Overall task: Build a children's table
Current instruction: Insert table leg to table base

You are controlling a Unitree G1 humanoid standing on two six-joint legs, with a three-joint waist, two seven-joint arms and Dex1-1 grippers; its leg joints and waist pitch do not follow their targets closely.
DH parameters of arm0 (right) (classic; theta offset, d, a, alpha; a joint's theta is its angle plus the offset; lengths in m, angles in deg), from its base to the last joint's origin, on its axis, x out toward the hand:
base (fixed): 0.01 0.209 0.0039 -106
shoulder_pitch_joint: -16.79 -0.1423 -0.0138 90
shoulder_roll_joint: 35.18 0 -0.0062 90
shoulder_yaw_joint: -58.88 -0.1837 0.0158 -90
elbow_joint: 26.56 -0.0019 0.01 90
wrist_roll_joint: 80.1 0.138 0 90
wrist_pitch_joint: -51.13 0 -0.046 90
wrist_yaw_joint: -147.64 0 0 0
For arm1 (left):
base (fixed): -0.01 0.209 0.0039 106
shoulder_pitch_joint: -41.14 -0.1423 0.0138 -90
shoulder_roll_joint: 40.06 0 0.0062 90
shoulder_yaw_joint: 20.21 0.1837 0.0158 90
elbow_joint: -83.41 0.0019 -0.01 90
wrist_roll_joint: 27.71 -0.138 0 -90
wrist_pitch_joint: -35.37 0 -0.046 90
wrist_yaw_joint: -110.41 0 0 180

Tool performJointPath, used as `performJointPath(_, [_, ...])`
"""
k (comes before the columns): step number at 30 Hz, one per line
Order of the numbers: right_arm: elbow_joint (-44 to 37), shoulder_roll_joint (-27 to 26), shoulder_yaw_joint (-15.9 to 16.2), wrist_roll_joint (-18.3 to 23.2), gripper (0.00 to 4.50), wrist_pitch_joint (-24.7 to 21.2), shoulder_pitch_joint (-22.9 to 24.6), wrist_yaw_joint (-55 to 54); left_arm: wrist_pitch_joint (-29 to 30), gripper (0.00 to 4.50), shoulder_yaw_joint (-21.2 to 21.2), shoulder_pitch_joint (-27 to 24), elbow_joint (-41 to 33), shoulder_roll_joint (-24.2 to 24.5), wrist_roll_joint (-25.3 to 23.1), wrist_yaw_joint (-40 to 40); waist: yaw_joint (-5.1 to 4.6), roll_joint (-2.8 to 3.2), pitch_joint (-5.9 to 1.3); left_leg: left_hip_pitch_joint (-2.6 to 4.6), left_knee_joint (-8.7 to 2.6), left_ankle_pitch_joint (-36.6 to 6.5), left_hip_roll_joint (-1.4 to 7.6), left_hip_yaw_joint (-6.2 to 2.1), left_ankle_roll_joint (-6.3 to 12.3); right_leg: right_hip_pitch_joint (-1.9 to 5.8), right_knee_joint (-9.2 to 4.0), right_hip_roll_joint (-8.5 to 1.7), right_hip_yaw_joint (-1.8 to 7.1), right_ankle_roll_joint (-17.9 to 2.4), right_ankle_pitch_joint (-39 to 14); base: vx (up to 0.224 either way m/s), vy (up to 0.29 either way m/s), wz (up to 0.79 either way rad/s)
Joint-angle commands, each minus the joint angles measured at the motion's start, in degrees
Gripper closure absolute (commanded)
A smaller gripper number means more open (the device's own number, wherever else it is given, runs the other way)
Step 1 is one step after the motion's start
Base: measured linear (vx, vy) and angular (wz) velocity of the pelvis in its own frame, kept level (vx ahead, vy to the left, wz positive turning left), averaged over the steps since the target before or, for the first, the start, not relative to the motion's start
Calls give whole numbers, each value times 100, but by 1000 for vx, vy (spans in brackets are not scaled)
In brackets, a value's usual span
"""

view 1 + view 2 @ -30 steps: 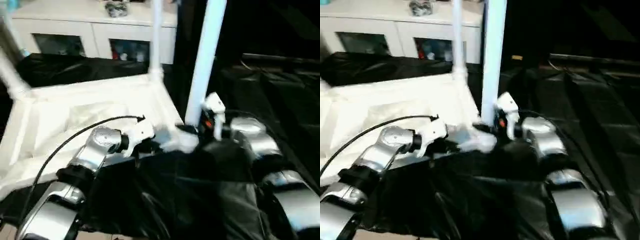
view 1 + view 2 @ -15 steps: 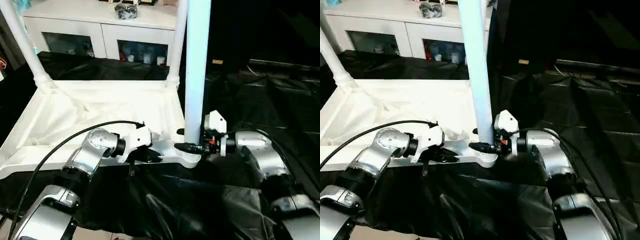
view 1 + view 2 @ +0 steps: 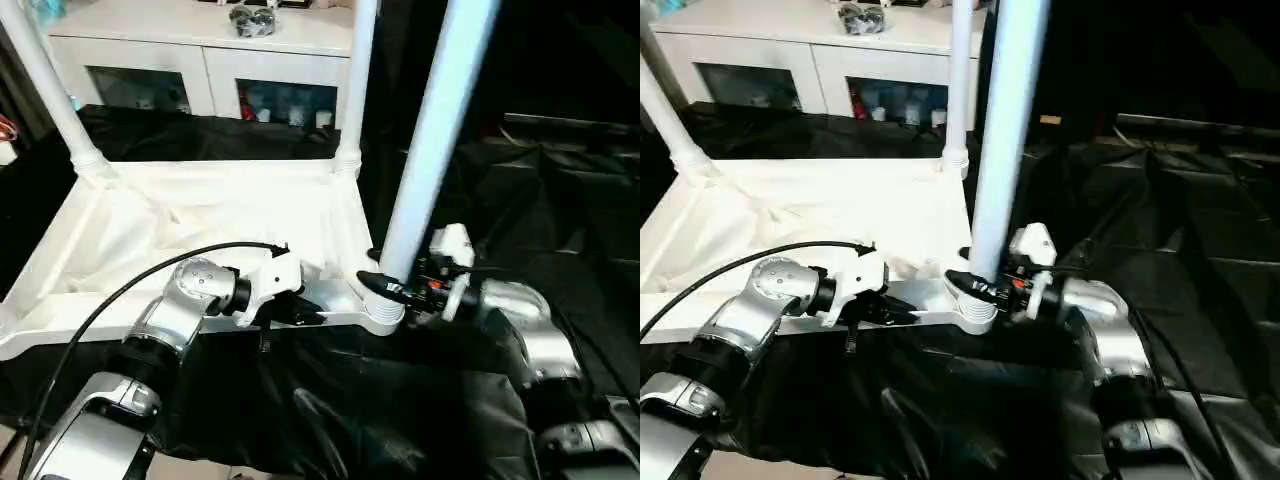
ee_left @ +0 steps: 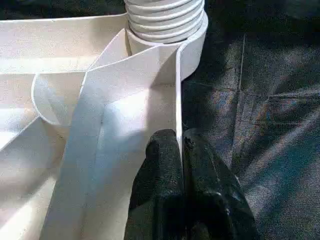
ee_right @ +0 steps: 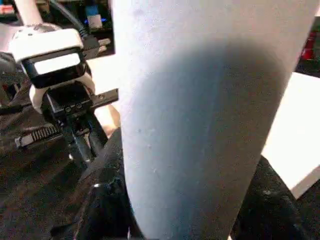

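The children's table lies upside down: its white tabletop (image 3: 200, 220) shows the ribbed underside on black sheeting. Two white legs stand in the far corner sockets, one on the left (image 3: 50, 90) and one on the right (image 3: 355, 80). A third leg (image 3: 425, 150) rises from the near right socket (image 3: 382, 316), its top leaning to the right. My right gripper (image 3: 385, 288) is shut around this leg (image 5: 200, 100) just above the socket. My left gripper (image 3: 305, 310) is shut on the tabletop's thin near rim (image 4: 177, 100), a little left of that socket.
A white cabinet with glass doors (image 3: 200, 50) stands behind the table. Crumpled black sheeting (image 3: 540, 200) covers the surface to the right and in front. A black cable (image 3: 110, 300) arcs over my left forearm.
The near right leg, upright half a second ago, now leans to the right at the top, and my right gripper has shifted slightly right with it. The left gripper has kept its hold.
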Motion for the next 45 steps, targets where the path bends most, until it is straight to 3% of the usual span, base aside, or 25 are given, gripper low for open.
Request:
performJointPath(1, [401, 78, 197, -310, 262, -397, 488, -102, -175, 450, -321, 85, -307, -43, 342, -127, -5, 53, -232, -45, -392, -1607, 140, -2, 167, 268, -482, -304, 279, -974, -1747, 0, 0, 0])
performJointPath(13, [-80, 95, -22, -28, 262, -497, 980, -456, -160, 450, -351, 65, -299, -32, 346, -248, 5, 63, -231, -49, -401, -1604, 143, -11, 178, 266, -499, -315, 282, -933, -1796, 0, 0, 0])
performJointPath(19, [-367, 261, 386, -448, 262, -533, 1089, -584, -208, 450, -290, 84, -283, -20, 292, -207, 12, 81, -239, -79, -378, -1342, 129, -2, 226, 284, -457, -309, 282, -983, -1485, 0, 0, 0])
performJointPath(20, [-326, 310, 498, -603, 262, -510, 1023, -617, -228, 450, -266, 98, -273, -19, 272, -191, 6, 137, -238, -73, -379, -1365, 126, -4, 207, 281, -461, -310, 280, -979, -1526, 0, 0, 0])
performJointPath(21, [-297, 340, 569, -704, 262, -490, 979, -638, -242, 450, -250, 106, -267, -19, 260, -180, -11, 107, -226, -68, -381, -1454, 123, 4, 193, 275, -486, -304, 278, -942, -1667, 0, 0, 0])
performJointPath(24, [-154, 413, 816, -942, 262, -518, 725, -654, -284, 450, -174, 131, -255, -21, 185, -170, -35, 98, -210, -59, -399, -1634, 121, -13, 127, 265, -515, -304, 273, -825, -2057, 0, 0, 0])
performJointPath(29, [-31, 511, 1129, -1107, 262, -685, 474, -512, -310, 450, -103, 117, -257, -19, 118, -161, -72, 82, -205, -37, -407, -1761, 130, -21, 121, 251, -533, -317, 291, -818, -2150, 0, 0, 0])
performJointPath(33, [187, 550, 1354, -1149, 262, -560, 319, -222, -340, 450, -66, 151, -223, 18, 116, -84, -106, 49, -211, -56, -402, -1732, 132, -17, 154, 267, -501, -310, 288, -921, -1937, 0, 0, 0])
performJointPath(40, [414, 501, 1447, -1003, 262, -317, 278, 202, -377, 450, 13, 195, -212, 59, 211, 316, -111, 48, -247, -60, -381, -1546, 145, -10, 201, 290, -445, -305, 289, -1078, -1467, 0, 0, 0])
performJointPath(45, [589, 405, 1406, -946, 262, -270, 187, 76, -338, 450, -49, 238, -181, 88, 192, 205, -107, -38, -255, -70, -362, -1351, 145, 9, 276, 299, -398, -307, 284, -1192, -1178, 0, 0, 0])
